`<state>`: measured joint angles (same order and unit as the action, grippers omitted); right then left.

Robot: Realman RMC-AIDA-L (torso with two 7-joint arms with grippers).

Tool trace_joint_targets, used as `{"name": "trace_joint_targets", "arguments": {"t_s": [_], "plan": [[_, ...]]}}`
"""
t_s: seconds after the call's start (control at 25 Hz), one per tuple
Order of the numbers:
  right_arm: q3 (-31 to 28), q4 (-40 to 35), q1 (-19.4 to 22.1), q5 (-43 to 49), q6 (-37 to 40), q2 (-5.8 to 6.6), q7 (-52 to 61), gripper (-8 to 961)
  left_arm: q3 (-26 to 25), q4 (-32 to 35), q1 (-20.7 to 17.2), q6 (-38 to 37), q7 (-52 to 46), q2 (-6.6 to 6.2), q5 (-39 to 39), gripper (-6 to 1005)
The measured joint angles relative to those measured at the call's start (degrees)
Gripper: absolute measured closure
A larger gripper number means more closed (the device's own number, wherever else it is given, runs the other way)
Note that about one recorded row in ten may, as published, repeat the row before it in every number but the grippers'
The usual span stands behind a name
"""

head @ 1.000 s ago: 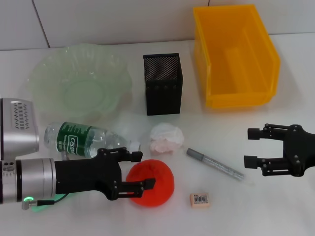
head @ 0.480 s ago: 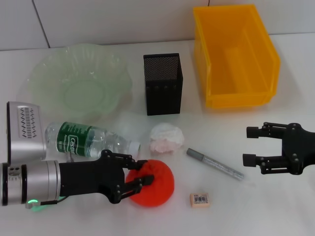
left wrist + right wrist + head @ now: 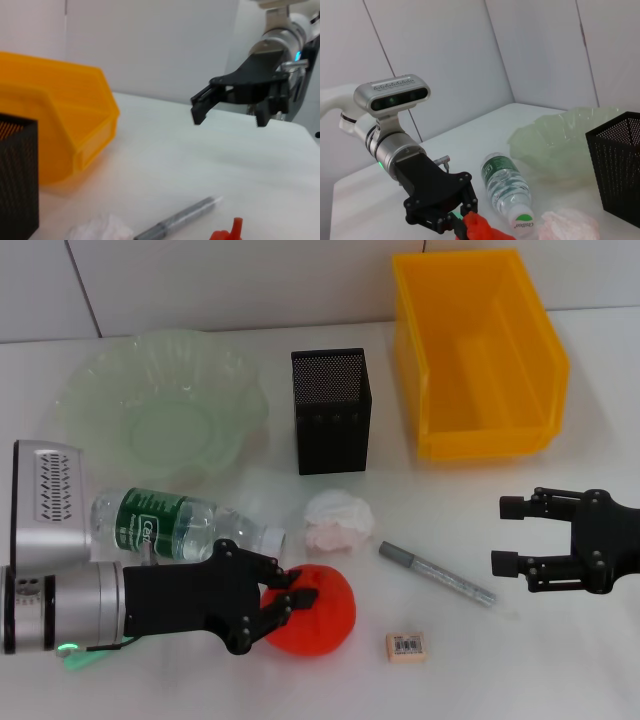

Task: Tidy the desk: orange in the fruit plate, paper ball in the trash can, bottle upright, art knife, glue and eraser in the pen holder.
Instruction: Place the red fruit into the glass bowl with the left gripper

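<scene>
Desk (image 3: 560,660), white, carrying 9 items. Orange (image 3: 320,615): round, no long axis to read, lying near the front edge just below the paper ball (image 3: 338,521); its left side is covered by the left gripper (image 3: 292,603), whose black fingers (image 3: 280,612) press against the fruit from the left, closed around it. In the left wrist view only a red scrap of the orange shows at the frame edge. Bottle (image 3: 185,525): lying on its side, long axis running left to right, white cap end pointing right toward the paper ball, base end partly hidden behind the left arm. Art knife (image 3: 437,574): grey, slim, lying diagonally, upper end toward the paper ball, lower end toward the right gripper (image 3: 512,538). Eraser (image 3: 406,646): small, flat, right of the orange, apart from it. Pen holder (image 3: 331,410): black mesh, upright, behind the paper ball. Fruit plate (image 3: 105,410): pale green, at rear left. Trash can (image 3: 545,370): yellow bin, at rear right. Right gripper: fingers spread apart, hovering at the right, holding nothing.
</scene>
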<state>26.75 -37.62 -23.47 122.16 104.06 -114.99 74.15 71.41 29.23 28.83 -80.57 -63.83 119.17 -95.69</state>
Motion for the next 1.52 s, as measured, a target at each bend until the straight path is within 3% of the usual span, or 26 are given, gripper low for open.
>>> {"name": "trace_joint_targets", "arguments": {"t_s": [0.2, 0.24, 0.28, 0.32, 0.4, 0.44, 0.48, 0.56, 0.68, 0.72, 0.76, 0.88, 0.92, 1.0, 1.08, 1.16, 1.52], "plan": [[-0.52, 0.0, 0.02, 0.0, -0.01, -0.05, 0.02, 118, -0.07, 0.38, -0.11, -0.84, 0.35, -0.03, 0.14, 849], [-0.61, 0.0, 0.05, 0.0, -0.01, -0.06, 0.03, 119, -2.88, 4.4, -2.07, -7.7, 0.58, -0.55, 1.82, 854], [-0.61, 0.0, 0.05, 0.0, -0.01, -0.06, 0.03, 119, -2.88, 4.4, -2.07, -7.7, 0.58, -0.55, 1.82, 858], [-0.62, -0.01, 0.06, 0.0, -0.01, -0.05, 0.03, 119, -6.87, 8.84, -4.13, -10.69, 0.61, -0.76, 2.99, 862], [-0.63, -0.01, 0.07, 0.0, -0.01, -0.06, 0.03, 119, -6.87, 8.84, -4.13, -10.69, 0.61, -0.76, 2.99, 877], [-0.64, 0.02, 0.04, 0.0, 0.0, -0.06, 0.02, 119, -15.31, 12.67, -5.12, -10.23, 0.65, -0.77, 3.68, 884], [-0.64, 0.02, 0.04, 0.0, 0.0, -0.06, 0.02, 119, -15.31, 12.67, -5.12, -10.23, 0.65, -0.77, 3.68, 892], [-0.65, 0.14, -0.02, 0.0, 0.02, -0.12, 0.0, 118, -20.4, 12.54, -4.27, -7.39, 1.04, -0.62, 4.48, 907], [-0.66, 0.08, -0.01, 0.0, 0.13, -0.13, -0.04, 118, -24.57, 10.11, -2.62, 1.79, 2.12, -0.45, 8.72, 932], [-0.65, 0.03, 0.01, 0.0, 0.19, -0.14, -0.06, 119, -24.57, 10.11, -2.62, 1.79, 2.12, -0.45, 8.72, 941], [-0.66, 0.0, 0.08, 0.0, 0.23, -0.14, -0.08, 119, -24.94, 7.95, -1.82, 7.87, 3.63, -0.46, 12.29, 949], [-0.65, -0.02, 0.26, 0.0, 0.33, -0.15, -0.08, 119, -24.94, 7.95, -1.82, 7.87, 3.63, -0.46, 12.29, 948], [-0.65, -0.02, 0.3, 0.0, 0.35, -0.15, -0.07, 119, -24.78, 2.5, 0.7, 16.95, 8.53, -0.81, 16.9, 947], [-0.65, -0.02, 0.31, 0.0, 0.46, -0.15, -0.07, 119, -23.51, 1.39, 1.89, 19.82, 9.3, -0.74, 16.64, 946], [-0.65, -0.02, 0.3, 0.0, 0.52, -0.14, -0.07, 119, -23.51, 1.39, 1.89, 19.82, 9.3, -0.74, 16.64, 945], [-0.65, 0.01, 0.29, 0.0, 0.54, -0.14, -0.07, 119, -20.22, 0.61, 2.75, 22.87, 9.45, -0.42, 16.53, 944], [-0.13, 0.29, 0.2, 0.01, 0.71, -0.22, -0.33, 119, -18.32, -1.66, 3.65, 23.79, 10.12, -0.34, 16.79, 940]]}}
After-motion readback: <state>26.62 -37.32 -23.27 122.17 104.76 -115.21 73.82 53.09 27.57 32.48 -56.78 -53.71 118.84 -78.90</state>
